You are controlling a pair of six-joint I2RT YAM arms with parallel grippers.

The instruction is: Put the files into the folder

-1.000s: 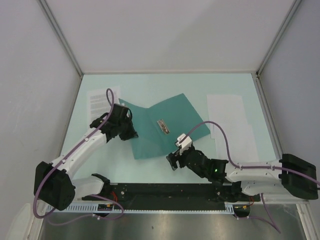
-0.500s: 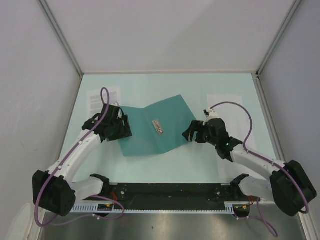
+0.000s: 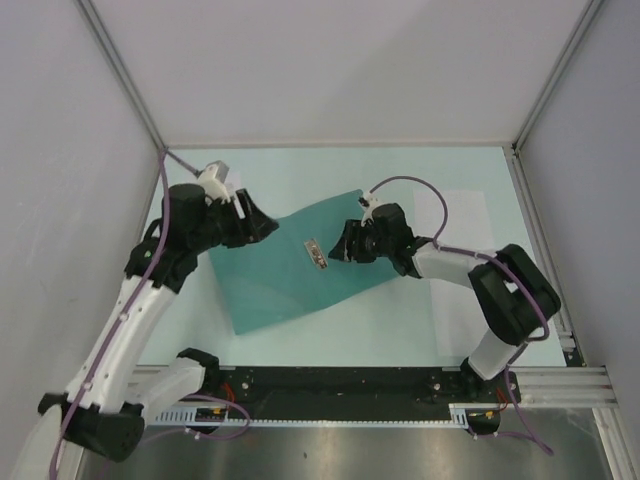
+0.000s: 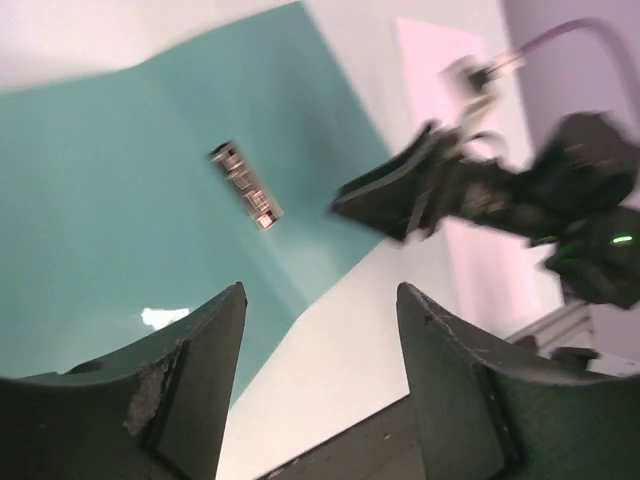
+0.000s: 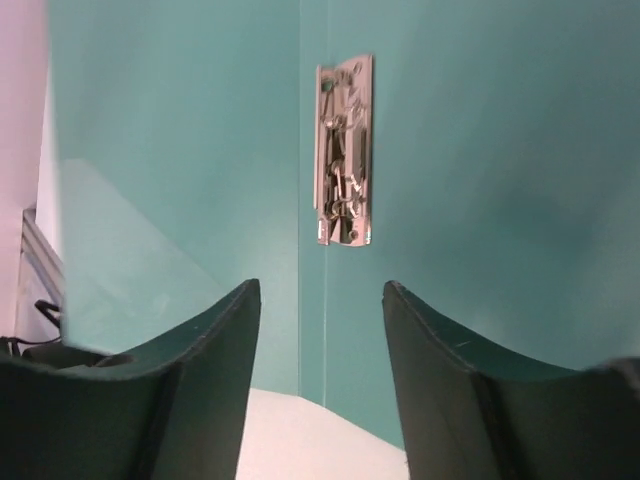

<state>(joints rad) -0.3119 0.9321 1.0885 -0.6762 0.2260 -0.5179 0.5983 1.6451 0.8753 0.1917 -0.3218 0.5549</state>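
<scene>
Right tool point(image 3: 343, 246) over open folder point(image 3: 265, 285), clip point(image 3: 317, 254) inside.

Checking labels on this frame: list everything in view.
folder: 1, teal, open flat, table centre
clip: 1, silver, inside folder by the fold
sheet: 1 visible, white, right of folder, partly hidden
table: 1, mint, under everything
arms: 2, white and black, left and right
cables: 2, purple, one along each arm
left fingers: 2, dark, open, above folder's left part
right fingers: 2, dark, open, over folder near clip
</scene>
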